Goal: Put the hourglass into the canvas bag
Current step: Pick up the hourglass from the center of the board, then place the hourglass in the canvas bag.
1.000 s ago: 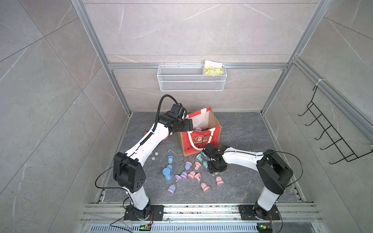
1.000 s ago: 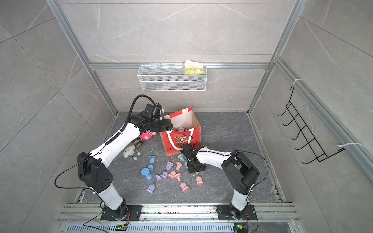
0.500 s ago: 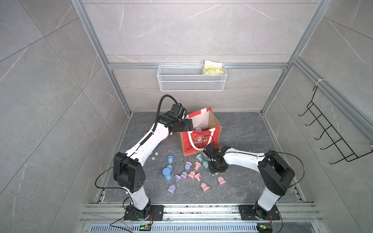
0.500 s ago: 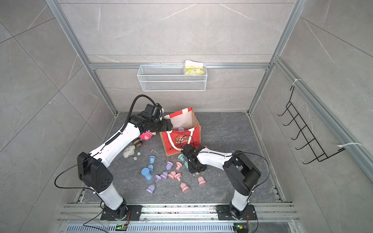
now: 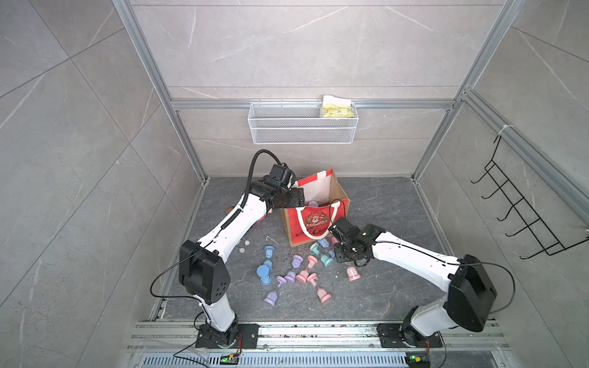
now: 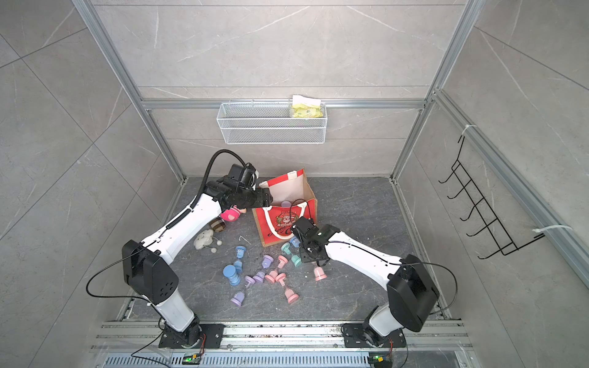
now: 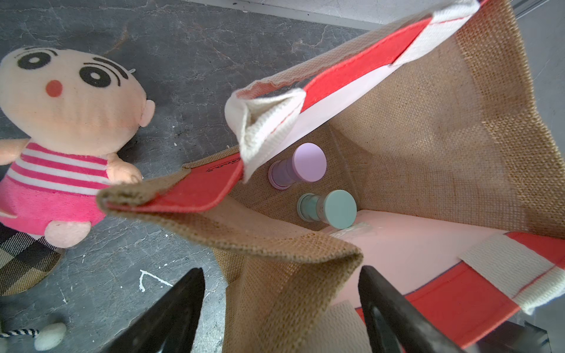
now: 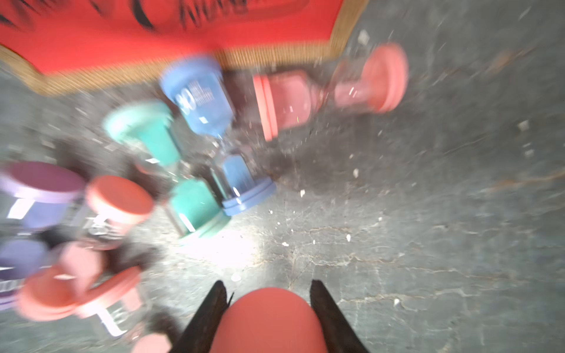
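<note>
The canvas bag (image 5: pixel 314 223) (image 6: pixel 280 223) stands open at the middle back, red Santa front facing the arms. My left gripper (image 5: pixel 291 199) (image 7: pixel 281 270) is open, its fingers either side of the bag's tan burlap side wall (image 7: pixel 290 293) without touching it. A purple hourglass (image 7: pixel 305 162) and a teal one (image 7: pixel 330 207) lie inside. My right gripper (image 5: pixel 351 264) (image 8: pixel 267 284) points down in front of the bag's right corner, shut on a pink hourglass (image 5: pixel 352 273) (image 6: pixel 318 273) (image 8: pixel 269 321). Several more hourglasses (image 5: pixel 296 261) lie scattered on the floor.
A plush doll in pink stripes (image 6: pixel 231 215) (image 7: pixel 70 122) and a small white plush (image 6: pixel 204 240) lie left of the bag. A white wire basket (image 5: pixel 302 127) with a yellow packet hangs on the back wall. A black hook rack (image 5: pixel 522 216) is on the right wall.
My right gripper has closed on the pink hourglass and drawn it a little up and toward the bag. The left arm and the bag have not moved.
</note>
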Motion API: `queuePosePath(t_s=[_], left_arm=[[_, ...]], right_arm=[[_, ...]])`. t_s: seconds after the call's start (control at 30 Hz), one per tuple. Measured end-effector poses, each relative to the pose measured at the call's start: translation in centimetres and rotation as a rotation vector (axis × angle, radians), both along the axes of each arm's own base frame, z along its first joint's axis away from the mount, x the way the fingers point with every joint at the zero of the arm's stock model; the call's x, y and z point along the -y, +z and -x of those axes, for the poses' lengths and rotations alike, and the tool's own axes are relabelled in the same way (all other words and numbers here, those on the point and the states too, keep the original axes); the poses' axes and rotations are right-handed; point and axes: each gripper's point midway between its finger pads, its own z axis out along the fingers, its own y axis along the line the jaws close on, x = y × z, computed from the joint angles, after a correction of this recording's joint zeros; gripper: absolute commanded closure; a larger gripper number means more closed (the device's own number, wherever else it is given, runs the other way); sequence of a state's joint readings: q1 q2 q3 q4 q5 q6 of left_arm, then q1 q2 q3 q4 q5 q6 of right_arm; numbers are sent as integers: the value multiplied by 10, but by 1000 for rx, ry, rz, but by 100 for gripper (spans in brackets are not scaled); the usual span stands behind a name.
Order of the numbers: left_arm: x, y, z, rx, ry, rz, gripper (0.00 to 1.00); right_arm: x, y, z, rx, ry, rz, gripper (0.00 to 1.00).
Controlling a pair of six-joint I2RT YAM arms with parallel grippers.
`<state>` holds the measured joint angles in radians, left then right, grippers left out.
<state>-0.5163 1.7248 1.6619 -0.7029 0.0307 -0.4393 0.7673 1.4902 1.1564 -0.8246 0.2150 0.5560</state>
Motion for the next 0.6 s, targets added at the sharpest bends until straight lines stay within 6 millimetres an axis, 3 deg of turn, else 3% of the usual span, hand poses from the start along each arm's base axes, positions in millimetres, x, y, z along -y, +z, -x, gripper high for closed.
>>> queuePosePath(t_s=[0.43,0.53,0.6], left_arm=[[0,0,0,-14,33,23,18],[0,1,-1,-15,45,34,18],[0,2,-2,-14,47,35,19]], right_arm=[[-33,217,-51,424,21,-267,89],[-41,250,-70,519,15,-288,89],[-50,259,-83,554,16,-287,89]])
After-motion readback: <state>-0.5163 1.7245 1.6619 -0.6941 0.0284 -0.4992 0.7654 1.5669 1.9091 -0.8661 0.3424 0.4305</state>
